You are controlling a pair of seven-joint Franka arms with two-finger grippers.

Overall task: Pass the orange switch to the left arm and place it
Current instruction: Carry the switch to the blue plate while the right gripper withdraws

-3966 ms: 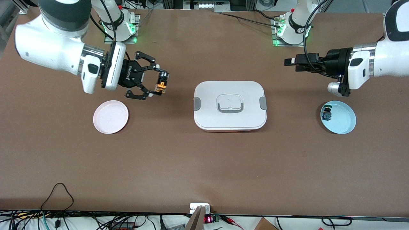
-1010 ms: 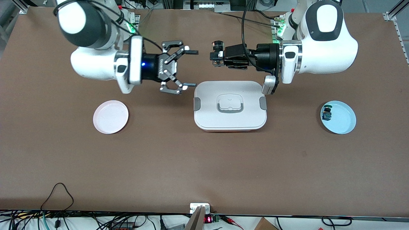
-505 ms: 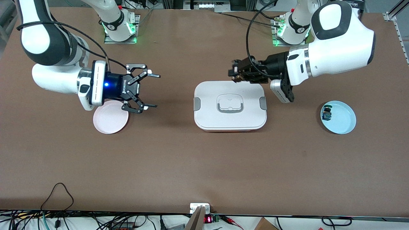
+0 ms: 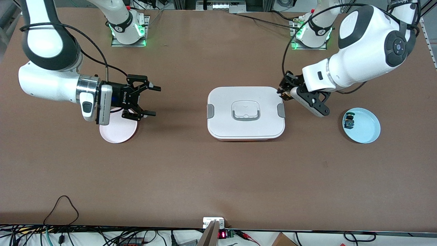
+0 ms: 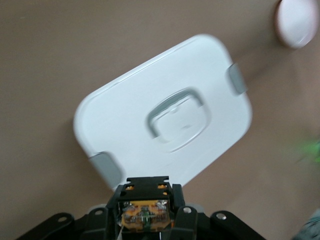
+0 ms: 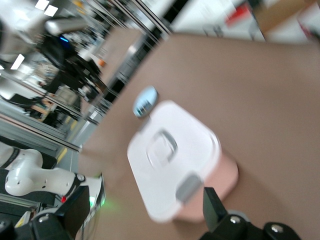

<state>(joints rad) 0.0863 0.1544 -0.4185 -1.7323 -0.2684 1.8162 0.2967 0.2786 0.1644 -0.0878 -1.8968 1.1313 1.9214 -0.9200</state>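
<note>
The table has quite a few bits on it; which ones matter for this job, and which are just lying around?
In use: orange switch, gripped by the left gripper; box; open right gripper.
Lying about: pink plate; blue plate holding a green-capped switch.

box (image 4: pixel 245 112): white, grey clips, pinkish base | orange switch (image 5: pixel 145 215): orange, black | plates: pink (image 4: pixel 117 131), light blue (image 4: pixel 365 128) | table (image 4: pixel 218 177): brown | arms: white, dark grey joints

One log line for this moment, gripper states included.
left gripper: shut on orange switch, over box corner | right gripper: open, empty, over pink plate edge
</note>
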